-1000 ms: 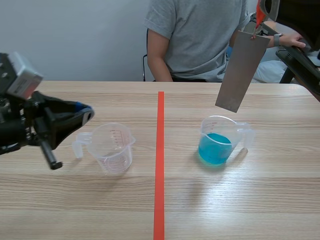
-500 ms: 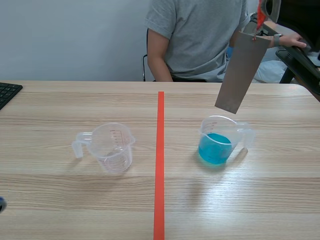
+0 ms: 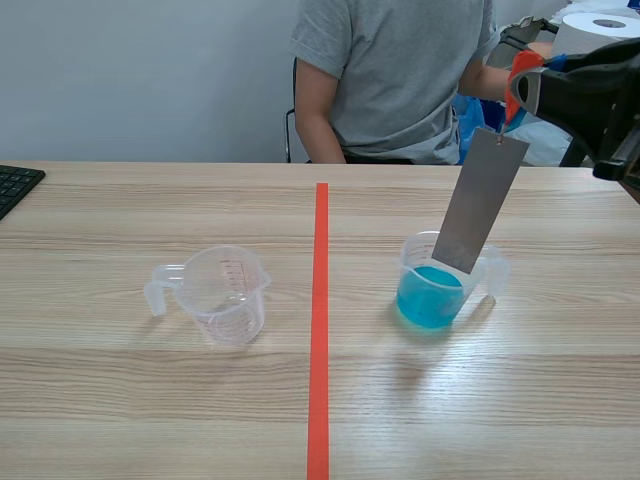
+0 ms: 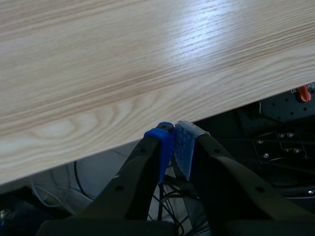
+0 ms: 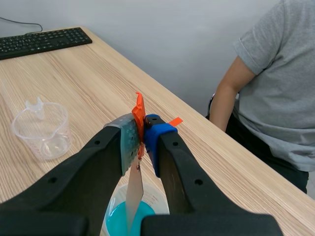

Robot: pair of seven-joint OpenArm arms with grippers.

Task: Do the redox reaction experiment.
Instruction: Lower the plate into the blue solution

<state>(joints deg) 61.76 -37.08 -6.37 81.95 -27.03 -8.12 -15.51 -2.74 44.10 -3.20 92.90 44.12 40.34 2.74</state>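
Note:
A grey metal plate (image 3: pixel 480 200) hangs from an orange-red tab (image 3: pixel 517 72) that my right gripper (image 3: pixel 527 88) is shut on. Its lower end dips inside the clear beaker of blue liquid (image 3: pixel 438 283), right of the red line. In the right wrist view the plate (image 5: pixel 133 194) hangs edge-on below the gripper (image 5: pixel 141 135) into the blue beaker (image 5: pixel 125 219). An empty clear beaker (image 3: pixel 225 293) stands left of the line, also seen as the empty beaker (image 5: pixel 43 130) beyond my fingers. My left gripper (image 4: pixel 173 147) is shut on nothing, below the table's near edge.
A person in a grey shirt (image 3: pixel 395 75) sits across the table. A black keyboard (image 3: pixel 14 186) lies at the far left edge, and the keyboard (image 5: pixel 44 41) shows in the right wrist view. Cables and frame parts lie beneath the table edge (image 4: pixel 197 110).
The right gripper has lowered the plate from above the blue beaker down into it. The left arm has dropped out of the scene view.

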